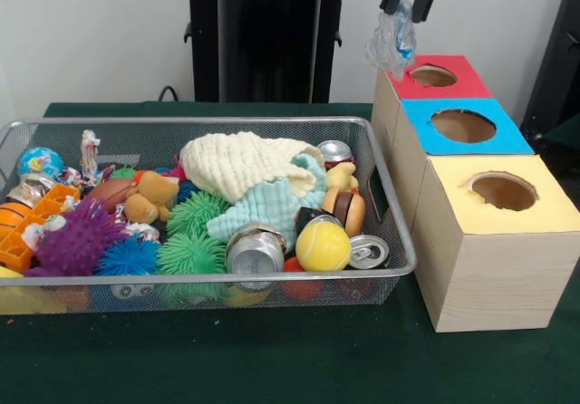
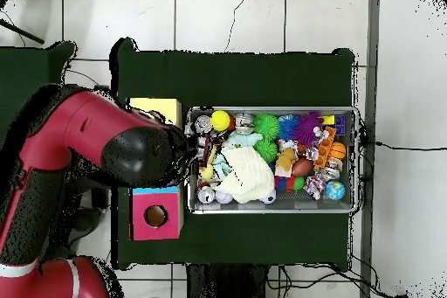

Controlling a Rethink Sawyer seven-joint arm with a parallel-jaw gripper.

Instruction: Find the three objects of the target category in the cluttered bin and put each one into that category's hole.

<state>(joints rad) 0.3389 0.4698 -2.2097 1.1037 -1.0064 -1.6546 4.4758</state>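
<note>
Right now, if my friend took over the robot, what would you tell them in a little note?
The hand is shut on a piece of clear plastic, hanging above the bin's edge, not yet over the blue-topped box's hole.
The bin sits beside the boxes, full of toys and cans.
Done: one piece lifted out.
Left: drop it in the blue hole, then search for more.

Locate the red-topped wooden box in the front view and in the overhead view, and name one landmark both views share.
Front view: the red-topped wooden box stands at upper right, farthest of the three boxes, right of the silver wire-mesh bin.
Overhead view: the red-topped box sits lower left, beside the bin's left end, clear of the red and black arm.
Shared landmark: the yellow-topped box at the row's other end.
</note>
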